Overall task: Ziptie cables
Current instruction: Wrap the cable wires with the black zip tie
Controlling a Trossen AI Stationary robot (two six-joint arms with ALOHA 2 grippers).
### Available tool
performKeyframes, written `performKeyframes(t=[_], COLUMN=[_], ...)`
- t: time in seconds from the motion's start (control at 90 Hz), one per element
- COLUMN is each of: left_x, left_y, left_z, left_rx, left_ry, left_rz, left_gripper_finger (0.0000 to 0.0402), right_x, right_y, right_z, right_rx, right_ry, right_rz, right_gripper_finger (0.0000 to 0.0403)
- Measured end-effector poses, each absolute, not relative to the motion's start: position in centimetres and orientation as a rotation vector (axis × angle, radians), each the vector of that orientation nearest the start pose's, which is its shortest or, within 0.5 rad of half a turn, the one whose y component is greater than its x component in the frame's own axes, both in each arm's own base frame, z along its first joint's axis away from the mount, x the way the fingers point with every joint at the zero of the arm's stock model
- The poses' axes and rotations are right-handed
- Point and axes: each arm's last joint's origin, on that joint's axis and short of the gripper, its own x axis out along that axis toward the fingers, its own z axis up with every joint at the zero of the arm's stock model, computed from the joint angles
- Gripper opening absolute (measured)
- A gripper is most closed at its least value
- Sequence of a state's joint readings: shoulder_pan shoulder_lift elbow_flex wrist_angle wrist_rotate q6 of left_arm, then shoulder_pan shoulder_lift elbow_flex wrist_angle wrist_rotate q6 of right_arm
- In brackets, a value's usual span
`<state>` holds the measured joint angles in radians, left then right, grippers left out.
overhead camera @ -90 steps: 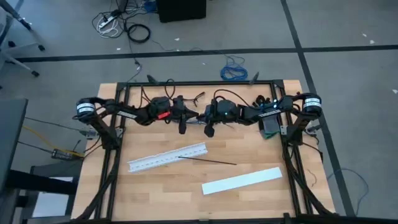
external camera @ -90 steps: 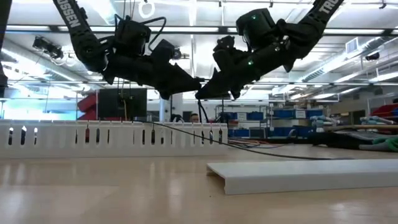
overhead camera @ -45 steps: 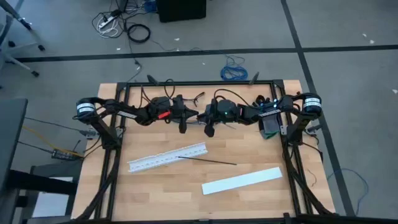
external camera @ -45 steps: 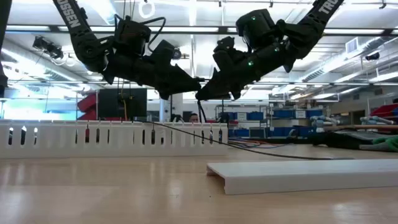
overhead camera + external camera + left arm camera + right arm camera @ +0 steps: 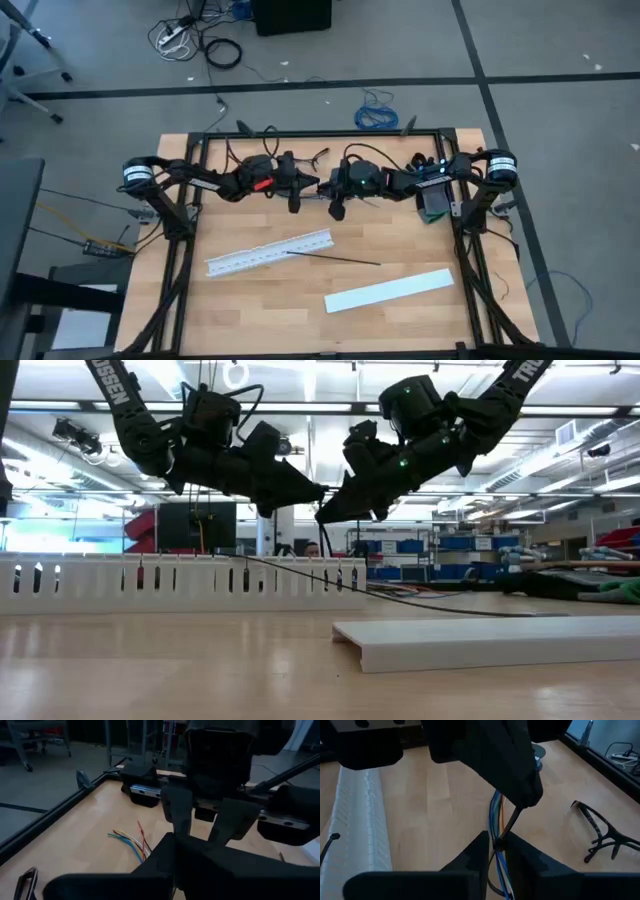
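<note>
Both grippers meet tip to tip high over the table's far middle. The cables (image 5: 496, 815), a bunch of thin blue, green and orange wires, run between the fingers of my right gripper (image 5: 497, 841), which is shut on them where a black ziptie (image 5: 499, 844) rings them. My left gripper (image 5: 522, 795) faces it, shut on the ziptie's thin tail. The cables' loose coloured ends (image 5: 131, 841) show in the left wrist view. In the low view my left gripper (image 5: 316, 490) and right gripper (image 5: 324, 510) hang well clear of the tabletop. My left gripper pinches the ziptie's thin dark tail (image 5: 513, 817) at its fingertips, coming level from the table's left. The tail runs straight from the fingertips to the ziptie's head on the bunch. My right gripper pinches the bunch of cables between its two fingers at the ziptie's loop (image 5: 495, 851), coming level from the table's right. The fingers lie across the wires. The bunch is lifted clear of the table.
A white slotted strip (image 5: 270, 252) lies left of the table's centre, with a loose black ziptie (image 5: 340, 259) beside it. A flat white cover (image 5: 388, 290) lies nearer the front right. A black spectacle-shaped piece (image 5: 597, 827) lies on the wood near the far edge.
</note>
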<state>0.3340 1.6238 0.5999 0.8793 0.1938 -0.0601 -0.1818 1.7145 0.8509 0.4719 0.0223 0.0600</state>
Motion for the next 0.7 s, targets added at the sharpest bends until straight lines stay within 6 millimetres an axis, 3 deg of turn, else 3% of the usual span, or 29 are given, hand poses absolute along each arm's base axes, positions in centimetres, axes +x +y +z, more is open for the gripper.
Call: performKeyframes(t=[0.7], left_x=[29.4], left_y=[9.6], left_z=[18.4], left_rx=[-0.112], left_ry=[0.054], left_rz=[0.141], left_gripper_finger=[0.0], right_x=[33.9], right_y=[-6.3], right_z=[17.0], right_rx=[0.103], right_ry=[0.425], right_rz=[-0.238], right_gripper_finger=[0.005])
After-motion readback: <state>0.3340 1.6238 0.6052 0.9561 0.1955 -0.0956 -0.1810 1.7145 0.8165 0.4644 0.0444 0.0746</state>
